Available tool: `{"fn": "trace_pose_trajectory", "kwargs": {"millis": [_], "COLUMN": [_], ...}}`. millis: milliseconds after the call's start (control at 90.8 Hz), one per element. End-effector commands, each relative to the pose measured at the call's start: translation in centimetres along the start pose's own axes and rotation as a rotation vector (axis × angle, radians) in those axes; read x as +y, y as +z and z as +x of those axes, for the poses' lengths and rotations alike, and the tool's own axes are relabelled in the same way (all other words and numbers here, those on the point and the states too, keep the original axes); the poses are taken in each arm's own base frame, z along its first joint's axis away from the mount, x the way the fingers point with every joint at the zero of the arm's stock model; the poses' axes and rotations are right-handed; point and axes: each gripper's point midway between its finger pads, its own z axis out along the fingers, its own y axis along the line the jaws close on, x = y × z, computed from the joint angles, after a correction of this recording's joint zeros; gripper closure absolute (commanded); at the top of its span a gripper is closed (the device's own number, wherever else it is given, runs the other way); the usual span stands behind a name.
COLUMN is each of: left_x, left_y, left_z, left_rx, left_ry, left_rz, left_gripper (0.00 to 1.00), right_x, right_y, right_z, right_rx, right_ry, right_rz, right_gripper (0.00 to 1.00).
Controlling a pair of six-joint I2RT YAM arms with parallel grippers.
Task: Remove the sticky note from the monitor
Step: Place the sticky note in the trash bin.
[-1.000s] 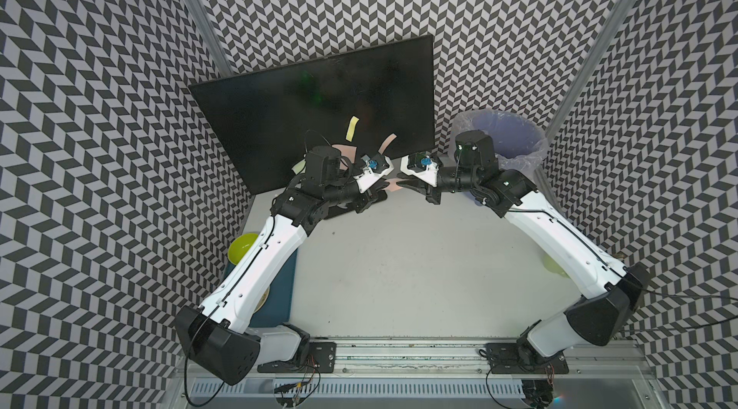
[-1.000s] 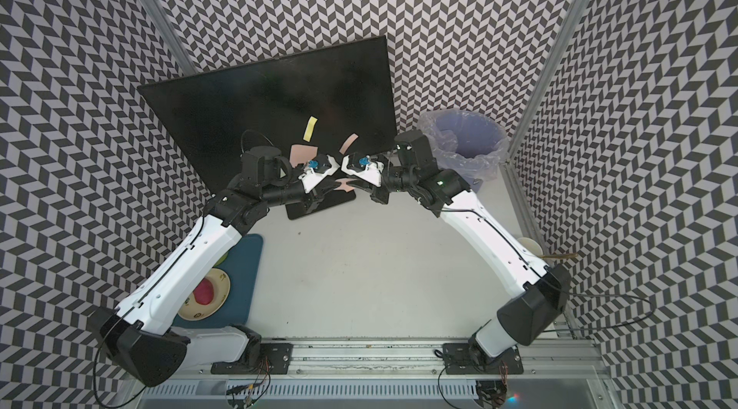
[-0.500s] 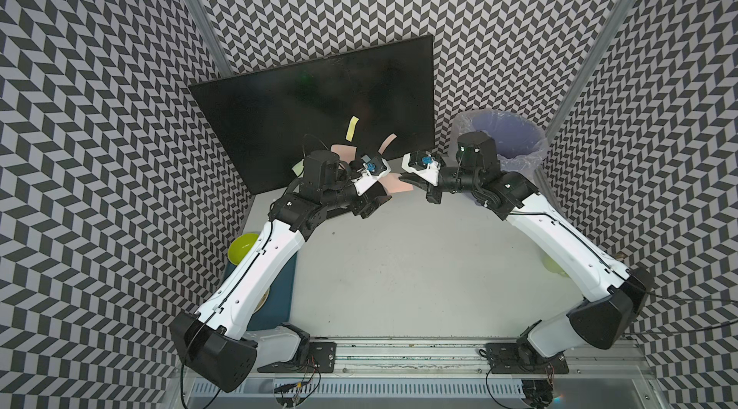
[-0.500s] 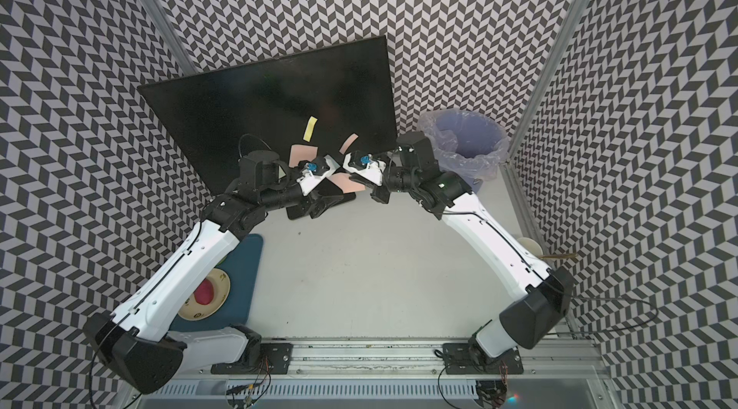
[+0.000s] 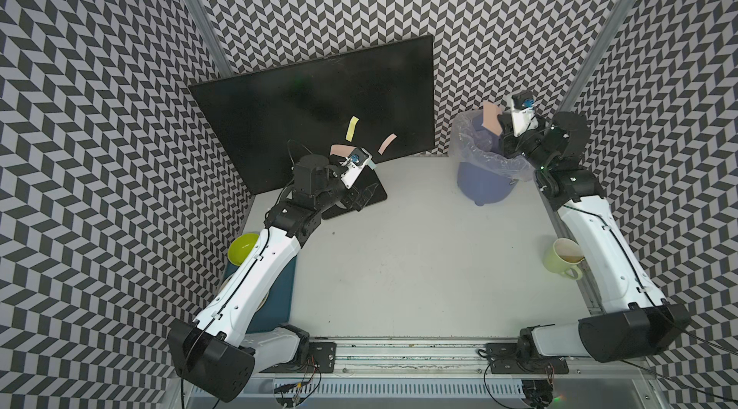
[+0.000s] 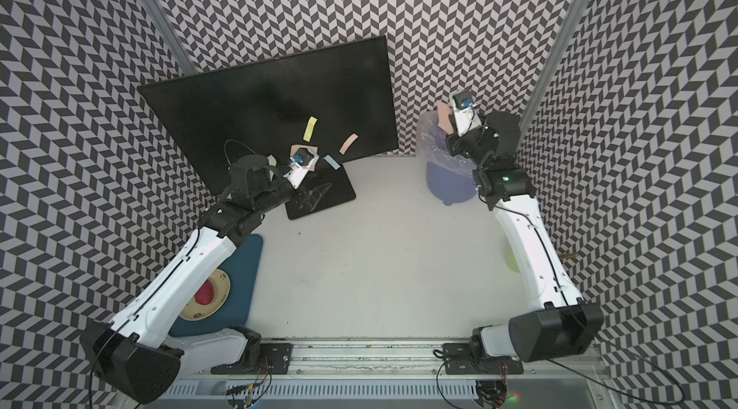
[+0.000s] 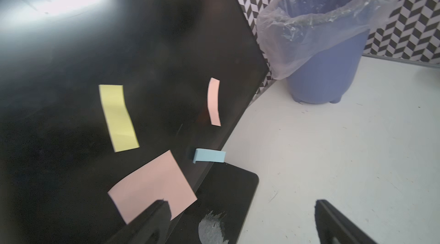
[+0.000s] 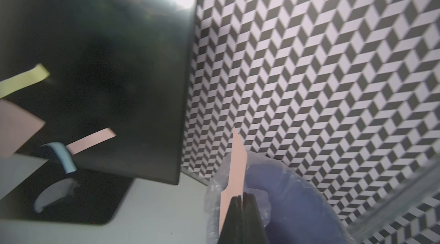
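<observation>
**Right gripper** (image 8: 241,198): the jaws are pinched flat on the lower edge of one pink sticky note (image 8: 234,166), which stands up from the fingertips. This note is clear of the monitor (image 8: 107,64) and sits above the mouth of the lined blue bin (image 8: 297,195). Judgement: this note counts as removed, and only its release into the bin is outstanding.

**Left gripper** (image 7: 240,207): the jaws are spread wide and hold nothing. The gripper is in front of the lower screen, above the base plate (image 7: 228,197).

**Work left:** five notes are stuck on the screen.
- A large pink note (image 7: 152,183)
- A yellow note (image 7: 118,117)
- A narrow pink note (image 7: 213,102)
- A blue note (image 7: 209,155) at the lower bezel
- A green note at the lower left

If the task covers every note, most of it is not yet done. The large pink note lies nearest the left gripper and is the probable next target.

**View comparison:**
- The right wrist view confirms the pinch on the paper. The top views show only paper beside the gripper.
- The left wrist view shows one finger overlapping the large pink note, but contact cannot be determined.
- The top views alone show the mug (image 5: 564,257) beside the right arm.
</observation>
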Motion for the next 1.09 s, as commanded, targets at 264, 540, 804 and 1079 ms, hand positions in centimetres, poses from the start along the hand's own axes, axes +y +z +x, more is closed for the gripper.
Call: {"fn": "trace_pose_trajectory", "kwargs": {"millis": [264,540,804,1079], "left_x": [5.5,8.0,11.2,13.7], "left_y": [-1.7,-3.1,-4.9,-6.4], "left_z": [1.9,4.0,6.0,8.9], "left_rx": [-0.005,0.0,-0.009,-0.094], "left_ry": [-0.285,-0.405,-0.534,-0.742], "left_rz": [-0.181,-0.271,-0.385,-0.426], "left_gripper": [0.0,0.0,0.0,0.0], "right_x": [-5.4,-4.1,0.6,8.7], "right_y": [5.2,5.2,2.8,-1.0], "right_z": [5.7,4.9,1.2,-0.7], "right_rx": [0.228,0.207,0.069,-0.052], "right_ry": [0.035,0.108,0.237,0.485], "right_rz": [0.175,0.104,-0.095,-0.425], "right_gripper": [0.8,0.4,0.28,0.07]}}
